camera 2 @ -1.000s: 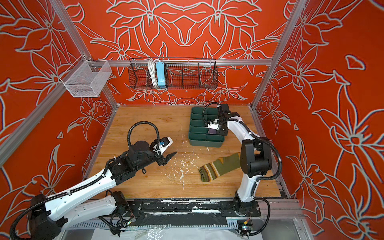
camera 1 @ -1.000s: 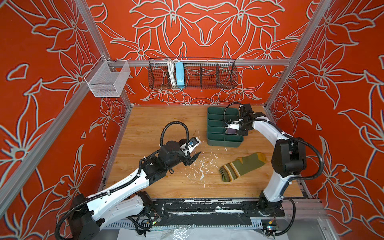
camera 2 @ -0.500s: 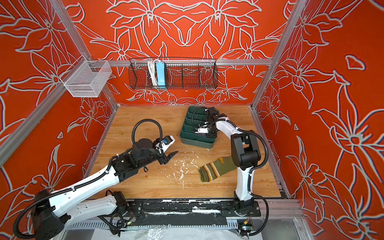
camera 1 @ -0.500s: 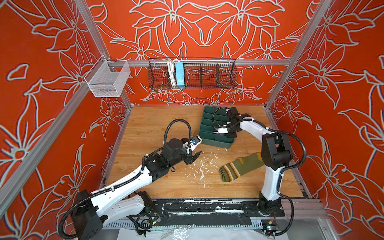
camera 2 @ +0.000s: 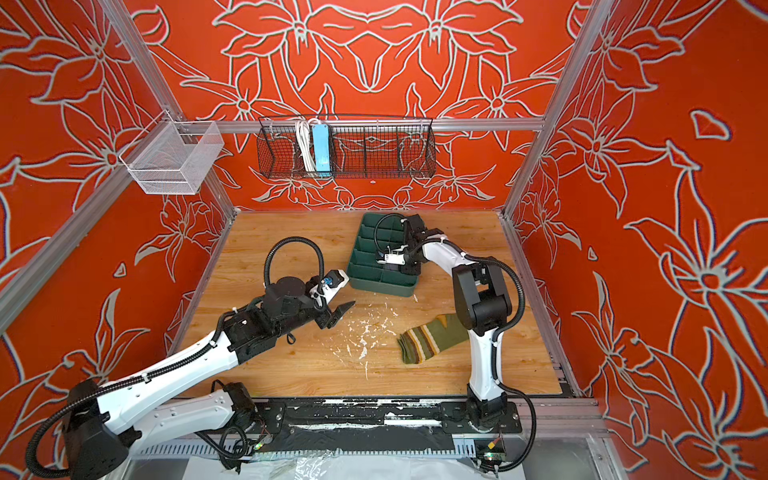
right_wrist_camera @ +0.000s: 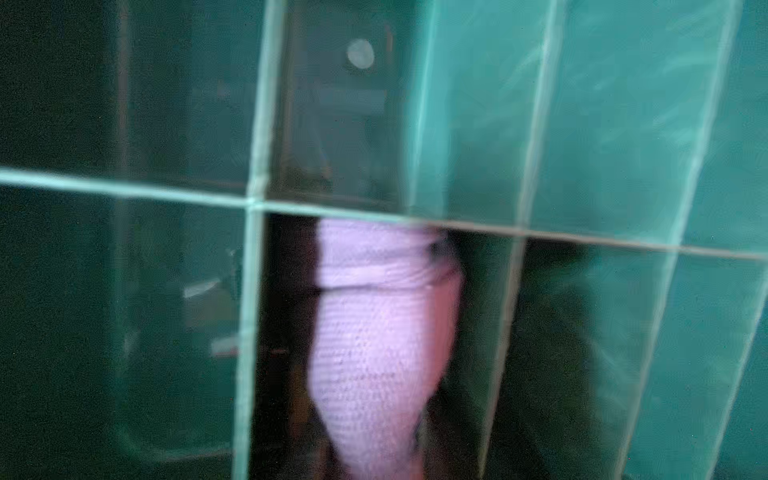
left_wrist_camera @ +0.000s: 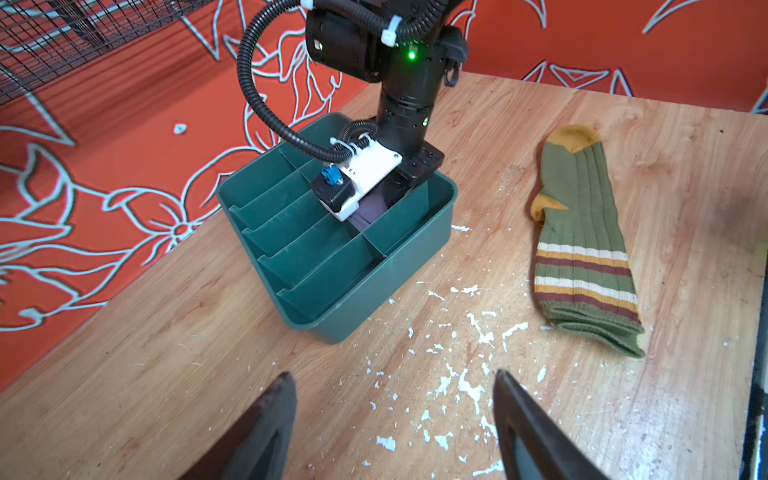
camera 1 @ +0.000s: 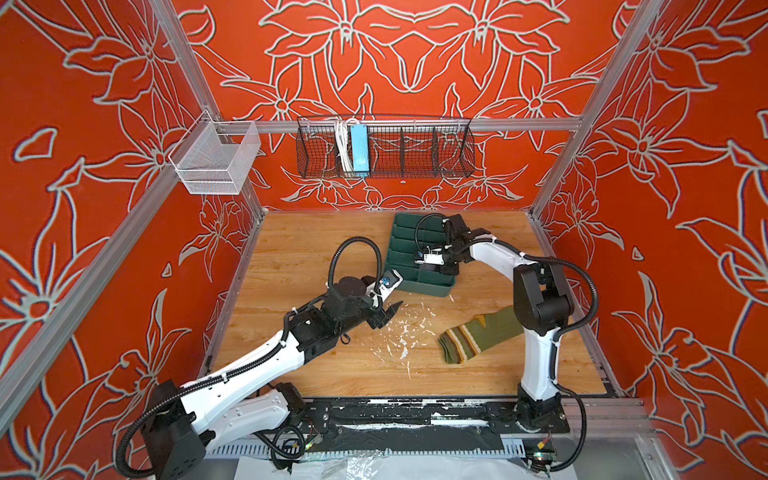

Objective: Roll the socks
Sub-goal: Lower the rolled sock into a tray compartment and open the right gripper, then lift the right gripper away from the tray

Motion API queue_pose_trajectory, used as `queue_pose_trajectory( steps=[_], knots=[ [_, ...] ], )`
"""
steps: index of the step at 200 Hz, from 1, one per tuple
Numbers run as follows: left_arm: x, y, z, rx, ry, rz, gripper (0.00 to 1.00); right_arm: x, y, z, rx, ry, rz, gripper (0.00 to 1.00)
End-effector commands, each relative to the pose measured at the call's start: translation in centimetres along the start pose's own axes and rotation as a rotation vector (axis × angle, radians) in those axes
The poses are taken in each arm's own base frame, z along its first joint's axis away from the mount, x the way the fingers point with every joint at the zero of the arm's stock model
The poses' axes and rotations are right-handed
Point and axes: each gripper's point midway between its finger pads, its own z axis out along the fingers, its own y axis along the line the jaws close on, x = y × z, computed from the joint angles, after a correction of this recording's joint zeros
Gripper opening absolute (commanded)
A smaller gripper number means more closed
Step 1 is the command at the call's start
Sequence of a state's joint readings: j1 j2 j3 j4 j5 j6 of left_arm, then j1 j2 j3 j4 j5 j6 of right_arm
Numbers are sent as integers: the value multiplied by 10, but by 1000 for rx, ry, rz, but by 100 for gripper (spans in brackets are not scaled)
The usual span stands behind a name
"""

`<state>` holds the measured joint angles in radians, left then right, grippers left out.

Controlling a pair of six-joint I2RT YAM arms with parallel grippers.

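R gripper [left_wrist_camera: 394,188] reaches down into green tray [camera 1: 420,287], right over purple sock [right_wrist_camera: 374,332] sitting in one tray compartment; view's blurred, can't tell if jaws pinch it. L gripper [left_wrist_camera: 392,374] hangs near tray, jaws spread wide w/ nothing between. Olive sock [camera 1: 478,337] lies flat on table [camera 1: 291,257] near tray, not touching

Left pincer [left_wrist_camera: 392,376] agape; right arm [camera 1: 498,257] outstretched

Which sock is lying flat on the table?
The green sock, spread flat on the table, apart from the tray. The purple sock is not on the table: it sits bunched down inside a tray compartment.
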<state>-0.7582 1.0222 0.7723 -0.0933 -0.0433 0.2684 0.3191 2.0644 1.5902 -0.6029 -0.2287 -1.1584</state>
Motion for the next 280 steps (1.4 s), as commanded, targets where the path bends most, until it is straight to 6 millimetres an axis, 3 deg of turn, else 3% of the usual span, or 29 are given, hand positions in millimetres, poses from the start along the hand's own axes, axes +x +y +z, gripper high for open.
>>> queue_pose_trajectory(
  steps=[1, 38, 88, 109, 124, 139, 153, 162, 166, 177, 193, 201, 221, 244, 264, 280],
  knots=[
    [-6, 9, -8, -38, -11, 1, 75, 9, 29, 17, -143, 9, 90, 40],
    [-2, 16, -8, -81, 3, 26, 76, -3, 18, -11, -112, -7, 82, 52],
    [-5, 19, -9, -92, -2, 52, 76, -29, -8, -66, 17, -71, 7, 63],
    [-5, 20, -9, -100, 3, 55, 76, -41, -23, -91, 118, -125, 4, 65],
    [-3, 23, -9, -119, 5, 57, 77, -47, -45, -111, 261, -158, 47, 65],
    [-13, 33, -20, -174, -40, 54, 79, -41, -72, -133, 448, -168, 169, 64],
    [-18, 43, -25, -236, -78, 49, 81, -33, -89, -166, 596, -211, 340, 64],
    [-21, 51, -30, -277, -108, 28, 86, -25, -93, -183, 638, -274, 512, 64],
    [-23, 54, -31, -293, -122, 13, 100, -21, -94, -193, 653, -313, 592, 64],
    [-28, 64, -34, -324, -155, -49, 97, -7, -97, -216, 694, -426, 834, 62],
    [-34, 81, -35, -362, -193, -194, 97, 18, -89, -236, 711, -530, 1183, 55],
    [-33, 89, -35, -386, -197, -291, 97, 33, -76, -238, 694, -546, 1358, 52],
    [-24, 101, -33, -416, -185, -490, 97, 49, -48, -225, 609, -585, 1568, 50],
    [-16, 94, -21, -331, -218, -599, 97, 75, -19, -189, 539, -479, 1811, 49],
    [-14, 83, -15, -265, -228, -598, 97, 82, -9, -157, 452, -342, 1899, 49],
    [2, 77, -1, -252, -147, -609, 97, 76, -10, -132, 349, -279, 1923, 50]
  ],
)
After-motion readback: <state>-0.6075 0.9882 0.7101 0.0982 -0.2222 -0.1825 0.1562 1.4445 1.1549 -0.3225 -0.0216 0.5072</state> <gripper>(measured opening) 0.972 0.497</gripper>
